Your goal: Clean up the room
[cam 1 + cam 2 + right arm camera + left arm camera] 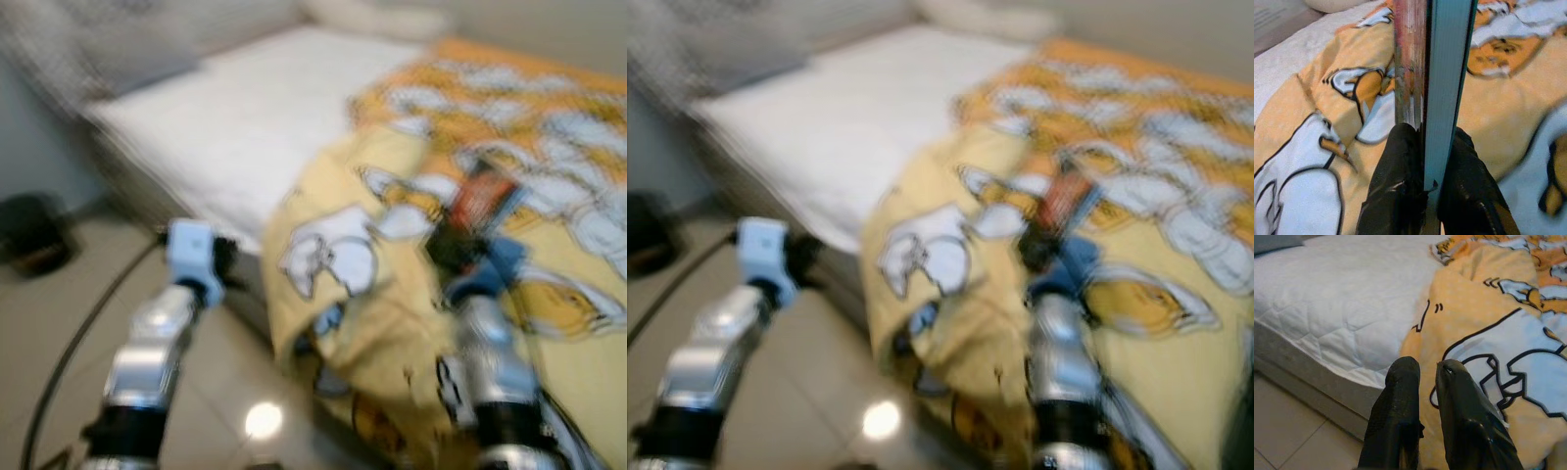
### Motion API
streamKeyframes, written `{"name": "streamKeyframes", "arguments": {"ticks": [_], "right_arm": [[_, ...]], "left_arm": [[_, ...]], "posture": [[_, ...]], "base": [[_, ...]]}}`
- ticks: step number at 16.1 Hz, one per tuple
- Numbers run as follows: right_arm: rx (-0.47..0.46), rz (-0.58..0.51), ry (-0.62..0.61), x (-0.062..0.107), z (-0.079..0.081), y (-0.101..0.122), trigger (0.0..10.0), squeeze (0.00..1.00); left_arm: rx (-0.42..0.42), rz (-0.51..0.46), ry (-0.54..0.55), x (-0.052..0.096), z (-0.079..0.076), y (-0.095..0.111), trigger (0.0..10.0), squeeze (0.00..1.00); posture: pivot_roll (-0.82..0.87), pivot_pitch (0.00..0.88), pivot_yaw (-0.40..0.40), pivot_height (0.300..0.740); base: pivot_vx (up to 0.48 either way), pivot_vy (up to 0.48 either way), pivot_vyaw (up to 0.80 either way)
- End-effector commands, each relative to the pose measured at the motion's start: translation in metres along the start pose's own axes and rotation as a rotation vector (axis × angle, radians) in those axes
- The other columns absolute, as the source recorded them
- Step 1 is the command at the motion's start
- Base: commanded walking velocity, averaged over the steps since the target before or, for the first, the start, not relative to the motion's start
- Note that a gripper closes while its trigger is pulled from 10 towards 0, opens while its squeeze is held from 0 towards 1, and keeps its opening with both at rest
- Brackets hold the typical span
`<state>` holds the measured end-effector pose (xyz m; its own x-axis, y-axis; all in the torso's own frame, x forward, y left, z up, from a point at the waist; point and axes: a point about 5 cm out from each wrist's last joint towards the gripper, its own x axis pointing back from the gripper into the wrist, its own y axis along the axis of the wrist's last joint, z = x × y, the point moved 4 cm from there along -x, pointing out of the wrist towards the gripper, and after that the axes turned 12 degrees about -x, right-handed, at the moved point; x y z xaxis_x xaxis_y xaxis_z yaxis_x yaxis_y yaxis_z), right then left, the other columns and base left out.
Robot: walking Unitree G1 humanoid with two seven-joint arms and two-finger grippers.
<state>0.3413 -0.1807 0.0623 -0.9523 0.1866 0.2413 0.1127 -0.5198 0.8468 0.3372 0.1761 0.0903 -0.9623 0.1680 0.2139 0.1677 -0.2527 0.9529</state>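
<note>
Right gripper (1422, 147) raised over yellow blanket (392, 294), jaws clamping a book, left gripper (1422, 374) nearly closed, empty.

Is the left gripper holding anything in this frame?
No, the left gripper hangs with nothing between its nearly closed fingers, by the yellow blanket and bed edge.

Both eye views are smeared with blur, so the dark thing (34, 230) on the floor is unreadable. The book (1435, 73) runs off the wrist view's edge.

Right pincer (1424, 147) clamped on a book above yellow blanket (1327, 127).
</note>
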Motion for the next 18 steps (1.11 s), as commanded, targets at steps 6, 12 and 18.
{"name": "streamKeyframes", "arguments": {"ticks": [6, 12, 18], "right_arm": [[-0.039, -0.044, 0.033, -0.0033, 0.0035, 0.0164, 10.0, 0.0], [-0.031, -0.019, 0.04, -0.0002, 0.0026, 0.0121, 10.0, 0.0], [-0.003, -0.007, 0.059, 0.0012, 0.0054, 0.0102, 10.0, 0.0]], "left_arm": [[-0.011, -0.026, 0.021, -0.002, 0.0065, 0.0095, 10.0, 0.0], [-0.001, -0.022, 0.012, -0.0007, 0.0039, 0.0078, 10.0, 0.0], [0.021, -0.009, 0.035, 0.0033, 0.0048, 0.0007, 10.0, 0.0]], "posture": [[0.07, 0.0, 0.051, 0.74], [0.06, 0.0, 0.06, 0.74], [0.06, 0.0, 0.046, 0.74]], "base": [[0.0, 0.48, -0.79], [0.0, 0.48, -0.79], [0.0, 0.48, -0.79]]}}
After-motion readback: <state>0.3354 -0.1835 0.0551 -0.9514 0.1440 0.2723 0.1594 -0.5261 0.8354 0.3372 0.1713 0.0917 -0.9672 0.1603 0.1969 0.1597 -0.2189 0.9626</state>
